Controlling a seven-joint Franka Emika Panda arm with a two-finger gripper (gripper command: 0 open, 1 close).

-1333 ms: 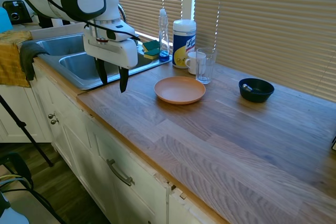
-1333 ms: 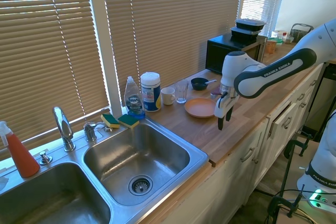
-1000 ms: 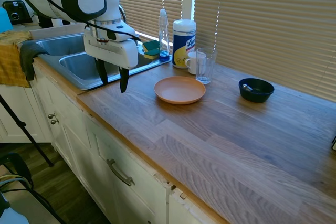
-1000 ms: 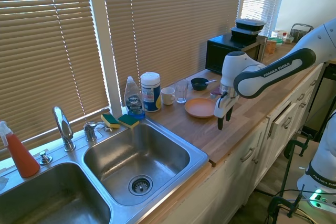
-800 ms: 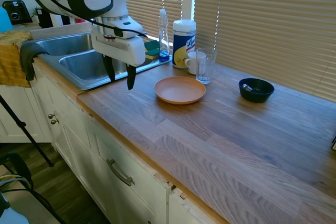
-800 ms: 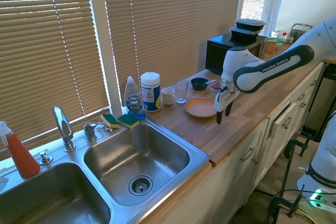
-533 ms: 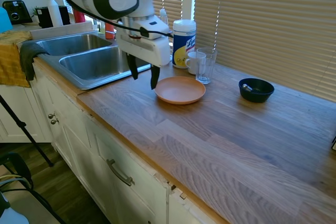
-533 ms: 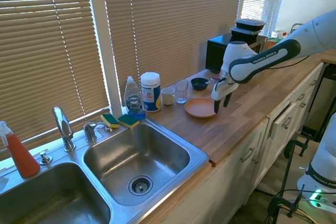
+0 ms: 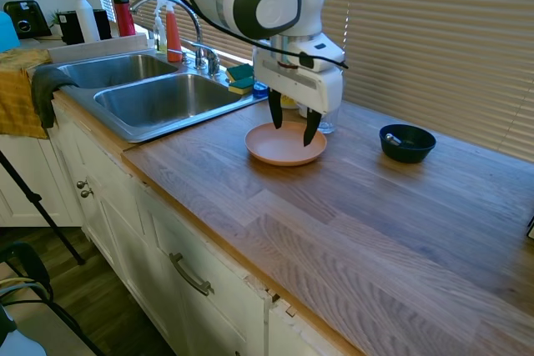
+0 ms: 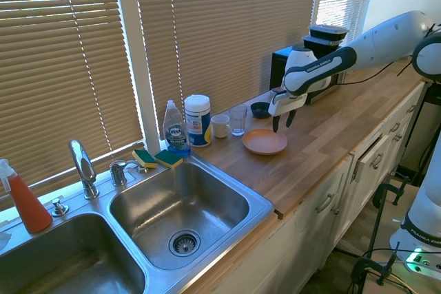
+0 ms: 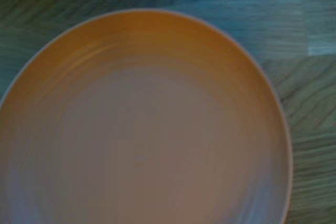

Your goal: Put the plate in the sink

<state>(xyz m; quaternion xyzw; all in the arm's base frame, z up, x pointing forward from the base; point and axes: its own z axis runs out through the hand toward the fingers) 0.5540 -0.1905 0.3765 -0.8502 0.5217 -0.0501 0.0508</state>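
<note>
Wooden kitchen table (image 9: pixel 350 206) under closed blinds, steel sink (image 9: pixel 142 97) set into one end. Tool (image 9: pixel 291 127) hanging spread wide over the peach plate (image 9: pixel 284 146), fingers pointing down, gripping nothing, tips just above the plate's far side and not seen touching. Plate flat on the table directly beneath, filling the wrist view (image 11: pixel 142 124). Half a second ago stood at the plate's sink-side edge; now moved across over it, plate itself unmoved. Just behind the tool: clear glass (image 10: pixel 238 120), white mug (image 10: pixel 220 126), wipes canister (image 10: pixel 198 120), dish-soap bottle (image 10: pixel 175 129). Dark navy bowl (image 9: pixel 407 142) off to the side away from the sink, well apart. Sponges (image 10: pixel 158 158) at the sink rim; bare wood between plate and basin.
</note>
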